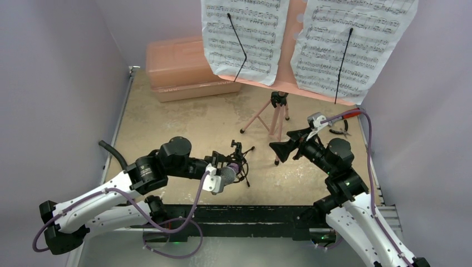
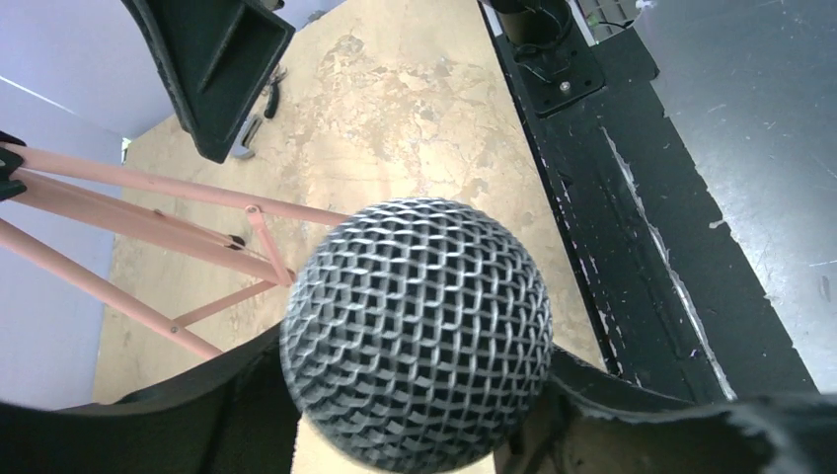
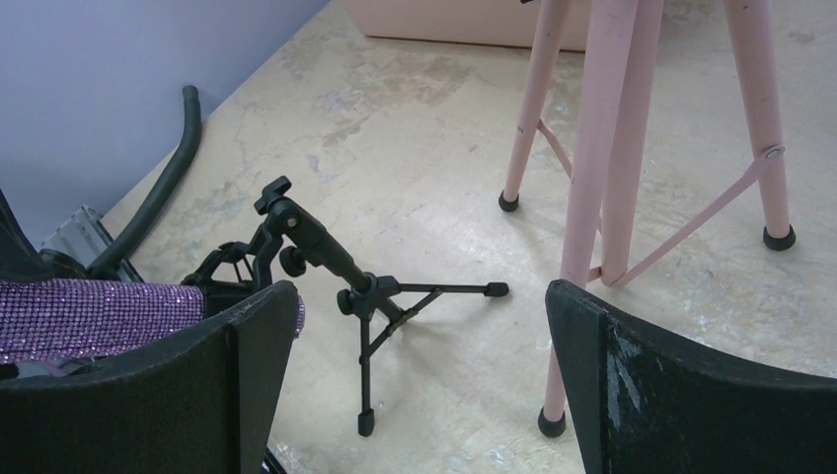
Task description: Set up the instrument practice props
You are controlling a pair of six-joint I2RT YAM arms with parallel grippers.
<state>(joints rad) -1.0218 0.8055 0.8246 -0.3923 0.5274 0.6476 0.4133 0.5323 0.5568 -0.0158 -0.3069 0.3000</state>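
Observation:
The pink music stand (image 1: 284, 61) stands at the back on its tripod legs (image 3: 602, 148), with two white sheet-music pages (image 1: 245, 33) clipped to it. My left gripper (image 1: 229, 173) is shut on the purple glitter microphone (image 1: 234, 168). Its grey mesh head (image 2: 415, 336) fills the space between both fingers, which touch its sides. The microphone's purple body (image 3: 89, 316) lies level, with its end at the clip of the small black tripod mic stand (image 3: 370, 296). My right gripper (image 3: 424, 385) hangs open and empty just right of that stand, beside a pink leg.
A salmon-pink lidded case (image 1: 178, 69) sits at the back left. A red-handled tool (image 1: 342, 125) lies by the right wall. A black hose (image 3: 163, 188) curves along the left edge. The black base rail (image 1: 239, 214) runs along the near edge.

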